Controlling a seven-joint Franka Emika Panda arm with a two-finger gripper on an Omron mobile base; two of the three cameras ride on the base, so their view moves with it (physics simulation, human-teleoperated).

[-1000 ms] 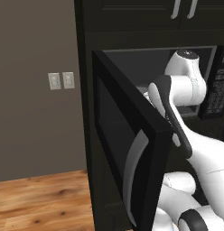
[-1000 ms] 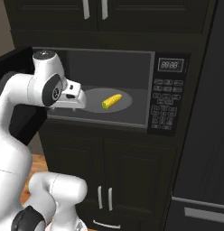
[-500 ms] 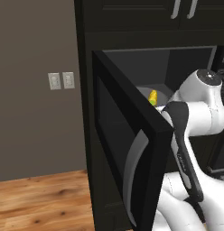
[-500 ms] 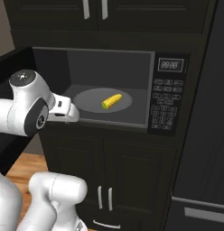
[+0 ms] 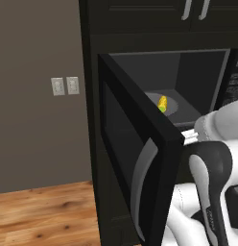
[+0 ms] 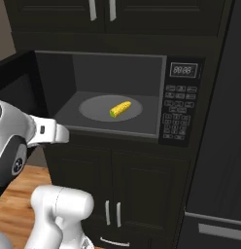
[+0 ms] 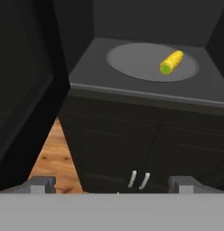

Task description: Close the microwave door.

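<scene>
Already the arm has swung back out of the microwave (image 6: 117,92) mouth: a second ago its wrist reached up in front of the cavity, and now it sits low, below the opening and just inside the microwave door (image 5: 135,163), which stands wide open, swung out to the left on its hinge with its curved grey handle (image 5: 140,187) facing outward. On the hand camera the hand (image 7: 111,184) shows two fingertips set well apart with nothing between them, so it is open and holding nothing; it looks toward the lower cabinet doors (image 7: 132,149) under the oven, with the dark door panel close on its left. A cob of corn (image 6: 120,109) lies on the round turntable (image 6: 95,108) inside, well clear of the door's path. By my reading the withdrawal has cleared the opening, and the arm is getting into place behind the door's inner face; the push to shut it has not begun, as the door looks no nearer closed.
</scene>
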